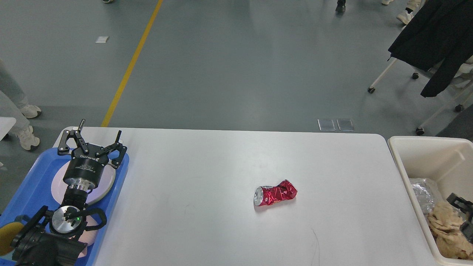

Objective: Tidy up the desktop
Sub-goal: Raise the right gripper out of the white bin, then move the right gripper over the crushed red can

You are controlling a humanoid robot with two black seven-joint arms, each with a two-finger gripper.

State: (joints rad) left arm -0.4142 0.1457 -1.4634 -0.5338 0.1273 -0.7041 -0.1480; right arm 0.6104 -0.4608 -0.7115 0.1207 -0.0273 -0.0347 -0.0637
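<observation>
The white desktop point(221, 166) fills the middle of the head view. A crushed red can point(275, 194) lies on its side right of centre. My left gripper point(99, 135) is open and empty, held above the pink plate point(105, 184) in the blue tray point(35, 181) at the desktop's left end. My right gripper point(462, 207) shows only as a small dark part at the right edge, above the cream-white bin point(421, 151); its fingers cannot be told apart.
The bin holds crumpled foil point(423, 194) and tan scraps point(445, 229). A yellow object point(5, 238) sits at the tray's near left corner. A wheeled rack with a black coat point(436, 40) stands at the back right. A person's shoes point(27, 111) are at the left.
</observation>
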